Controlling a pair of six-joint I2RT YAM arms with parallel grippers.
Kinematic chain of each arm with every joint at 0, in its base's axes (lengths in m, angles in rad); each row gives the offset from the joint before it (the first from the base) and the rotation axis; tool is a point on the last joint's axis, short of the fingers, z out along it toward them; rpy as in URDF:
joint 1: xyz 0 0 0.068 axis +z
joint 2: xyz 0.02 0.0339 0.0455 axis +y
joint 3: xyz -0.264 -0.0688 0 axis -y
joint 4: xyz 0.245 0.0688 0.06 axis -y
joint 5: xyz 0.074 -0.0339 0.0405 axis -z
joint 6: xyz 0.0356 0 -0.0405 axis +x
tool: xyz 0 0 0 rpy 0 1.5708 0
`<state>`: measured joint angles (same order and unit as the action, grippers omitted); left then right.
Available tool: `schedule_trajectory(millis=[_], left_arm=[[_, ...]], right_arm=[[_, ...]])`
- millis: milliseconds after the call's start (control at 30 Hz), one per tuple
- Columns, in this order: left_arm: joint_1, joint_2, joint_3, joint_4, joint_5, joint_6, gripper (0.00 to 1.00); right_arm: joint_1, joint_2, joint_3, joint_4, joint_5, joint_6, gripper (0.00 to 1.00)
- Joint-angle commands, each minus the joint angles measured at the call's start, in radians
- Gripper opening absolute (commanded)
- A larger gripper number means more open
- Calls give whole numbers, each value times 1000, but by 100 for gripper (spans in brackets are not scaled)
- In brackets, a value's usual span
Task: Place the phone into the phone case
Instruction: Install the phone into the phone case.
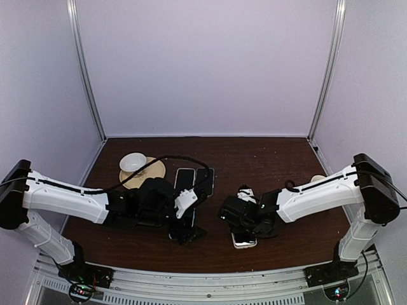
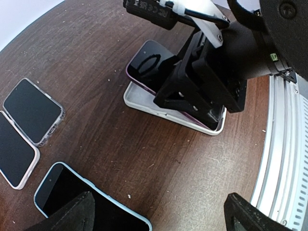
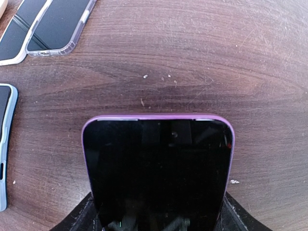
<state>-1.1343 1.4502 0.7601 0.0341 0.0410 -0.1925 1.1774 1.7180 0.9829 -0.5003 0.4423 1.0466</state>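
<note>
A purple-edged phone [image 3: 158,163] with a black screen is held at its near end by my right gripper [image 3: 156,219], which is shut on its two long sides. In the left wrist view the phone [image 2: 149,65] lies tilted on an empty white phone case [image 2: 144,103], its far end raised above the case. The case [image 1: 243,241] sits near the table's front edge under my right gripper [image 1: 236,219]; the phone hides it in the right wrist view. My left gripper [image 2: 161,216] is open and empty, left of the case, hovering over a blue-cased phone [image 2: 72,192].
Two more cased phones [image 2: 31,108] [image 2: 14,149] lie side by side farther back, also in the top view [image 1: 194,180]. A tan plate [image 1: 152,173] with a white bowl [image 1: 133,162] stands at the back left. The metal rail [image 2: 284,159] runs along the front edge.
</note>
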Motion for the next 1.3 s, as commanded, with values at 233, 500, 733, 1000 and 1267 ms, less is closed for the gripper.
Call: schedule_trajectory(millis=[233,500,733,1000,1267], left_arm=[[-5,24,33,16,-3,20,98],[-5,27,39,4,-13,25,98],[-5,34,46,0,-15,28,98],[-5,72,61,-5,5,28,97],[-5,164,122,-1,3,-10,95]], right_arm=[[21,46,-4,29,-18,-2,52],[21,72,16,61,-33,-53,70],[19,63,27,50,-33,-80,80],[19,14,38,38,-33,-136,98],[-21,-163,33,-53,-164,-255,99]])
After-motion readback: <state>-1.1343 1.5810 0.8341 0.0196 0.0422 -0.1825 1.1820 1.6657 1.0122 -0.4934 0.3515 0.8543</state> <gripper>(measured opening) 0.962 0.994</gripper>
